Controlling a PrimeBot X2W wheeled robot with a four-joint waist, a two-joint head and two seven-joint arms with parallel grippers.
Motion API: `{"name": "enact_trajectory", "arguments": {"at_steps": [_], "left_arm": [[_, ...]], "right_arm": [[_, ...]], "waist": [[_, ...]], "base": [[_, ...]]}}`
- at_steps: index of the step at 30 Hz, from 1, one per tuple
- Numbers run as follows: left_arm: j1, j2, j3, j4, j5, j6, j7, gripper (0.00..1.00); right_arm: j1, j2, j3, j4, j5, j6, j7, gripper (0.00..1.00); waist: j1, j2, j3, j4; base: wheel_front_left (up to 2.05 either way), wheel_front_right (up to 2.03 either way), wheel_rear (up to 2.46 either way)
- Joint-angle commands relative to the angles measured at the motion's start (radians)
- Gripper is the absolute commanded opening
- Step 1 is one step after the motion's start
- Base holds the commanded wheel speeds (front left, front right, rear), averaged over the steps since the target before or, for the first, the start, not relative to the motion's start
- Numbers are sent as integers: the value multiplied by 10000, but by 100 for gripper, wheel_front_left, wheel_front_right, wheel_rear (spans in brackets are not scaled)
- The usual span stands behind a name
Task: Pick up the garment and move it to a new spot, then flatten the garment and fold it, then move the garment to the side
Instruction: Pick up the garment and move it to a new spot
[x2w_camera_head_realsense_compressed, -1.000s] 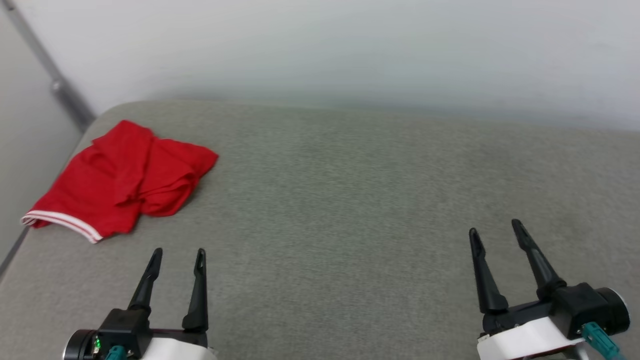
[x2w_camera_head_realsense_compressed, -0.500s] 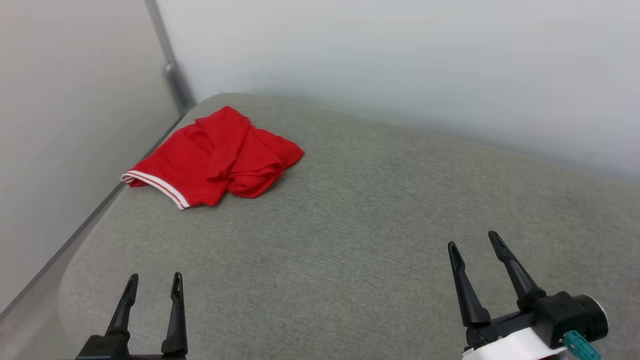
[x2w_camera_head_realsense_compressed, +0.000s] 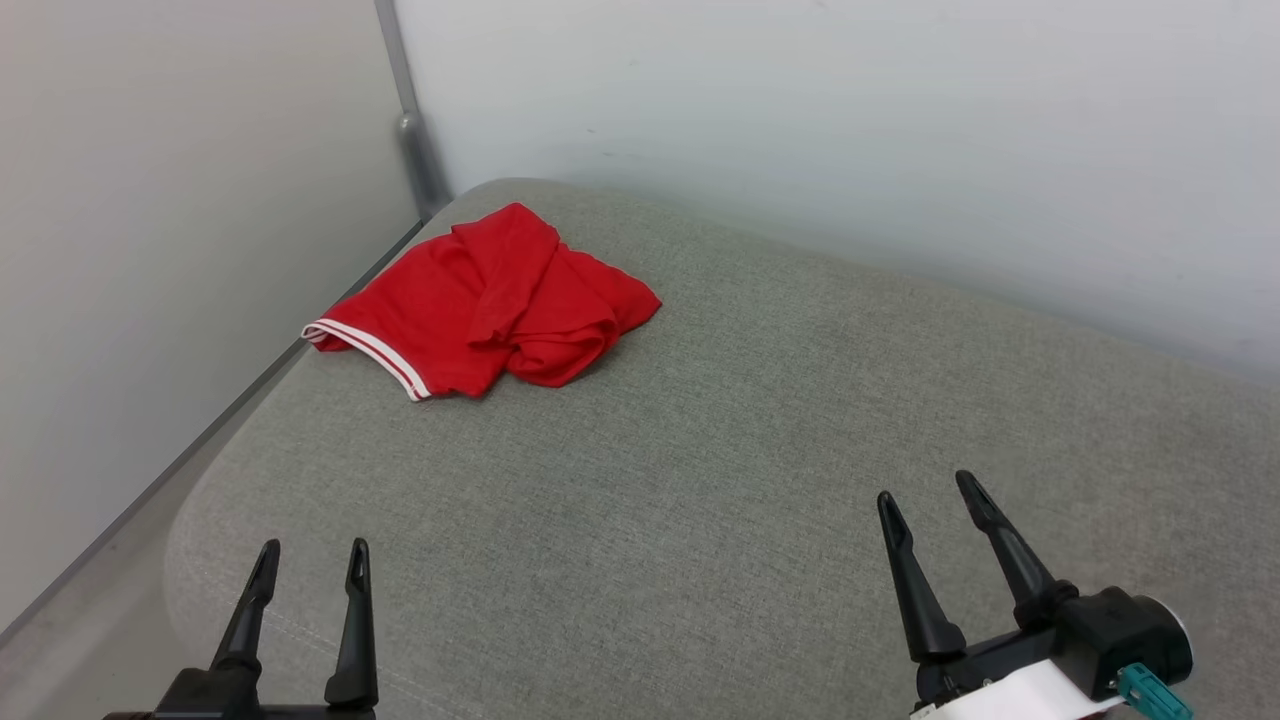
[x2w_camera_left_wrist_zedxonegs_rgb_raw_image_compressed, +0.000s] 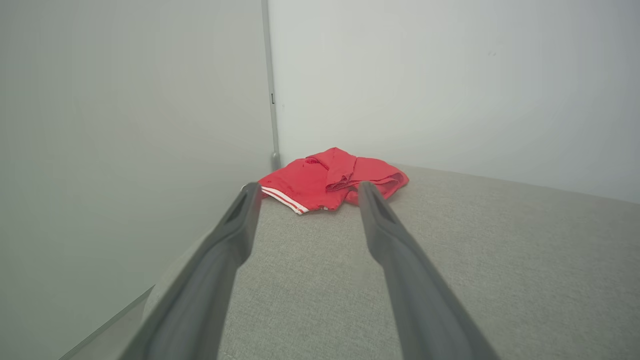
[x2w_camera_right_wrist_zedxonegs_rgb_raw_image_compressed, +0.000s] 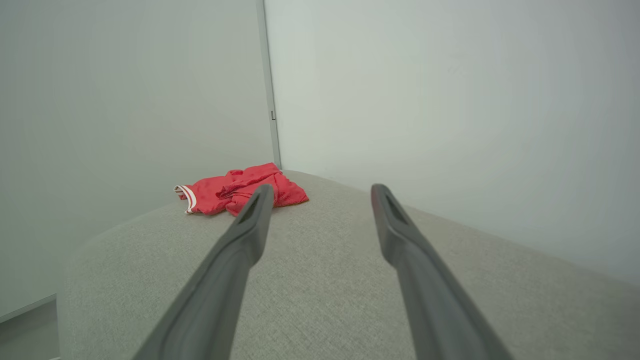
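**A:** What did the head view show of the garment?

**B:** The red garment (x2w_camera_head_realsense_compressed: 480, 300) lay crumpled at the far left corner of the grey fabric worktop (x2w_camera_head_realsense_compressed: 700, 450), beside the grey post (x2w_camera_head_realsense_compressed: 410, 140) where the pale walls (x2w_camera_head_realsense_compressed: 800, 120) met. The cloth facing up was plain red, with a red-and-white striped trim (x2w_camera_head_realsense_compressed: 370, 352) along its near-left edge.

**A:** And the grippers?

**B:** The left gripper (x2w_camera_head_realsense_compressed: 313, 548) sat low at the left and the right gripper (x2w_camera_head_realsense_compressed: 925, 487) low at the right. Both had their jaws spread and empty, well apart from the garment.

**A:** The left wrist view?

**B:** The garment (x2w_camera_left_wrist_zedxonegs_rgb_raw_image_compressed: 320, 180) lay ahead, seen between the parted jaws, folds heaped at its middle and the trim at its left.

**A:** The right wrist view?

**B:** The garment (x2w_camera_right_wrist_zedxonegs_rgb_raw_image_compressed: 235, 190) was farther off and to the left of the open jaws, bunched by the corner.
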Motion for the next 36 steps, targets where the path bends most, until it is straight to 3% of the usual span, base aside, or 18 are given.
{"name": "enact_trajectory", "arguments": {"at_steps": [1, 5, 9, 13, 20, 26, 33, 36], "left_arm": [[57, -5, 40, 126, -130, 47, -28, 100], [-38, -5, 142, 337, -384, 15, -28, 100], [-467, -5, 48, 448, 129, -32, -28, 100], [-1172, 0, -106, 750, -93, -85, -28, 100], [-2960, 862, -94, 1435, -733, -209, -26, 100], [-5280, 3255, -1106, 3122, -2677, -221, 471, 100], [-7860, 6251, -2267, 4558, -5506, -212, 3410, 100], [-8608, 6995, -2627, 4973, -6959, -214, 4864, 100]], "right_arm": [[40, 4, 29, 80, 240, -7, -21, 100], [-92, 4, 157, 67, 213, -5, -21, 100], [-327, 3, 16, -11, 537, -7, -21, 100], [-720, 1, 113, -144, 58, -5, -21, 100], [-1337, -2, 236, -471, -724, -5, -20, 100], [-1775, -226, 336, -760, -1254, -7, -21, 100], [-2081, -305, 341, -1044, -1496, -7, -21, 100], [-2209, -215, 247, -1131, -1318, -7, -21, 100]], "waist": [[1, 0, 12, 1], [1, 0, 255, -127], [1, 0, 844, -405], [1, 0, 1701, -804], [1, 0, 3155, -1531], [1, 0, 4370, -2267], [1, 0, 5553, -3004], [1, 0, 6043, -3320]], "base": [[0, 0, 0], [0, 0, 0], [0, 0, 0], [0, 0, 0], [0, 0, 0], [0, 0, 0], [0, 0, 0], [0, 0, 0]]}}
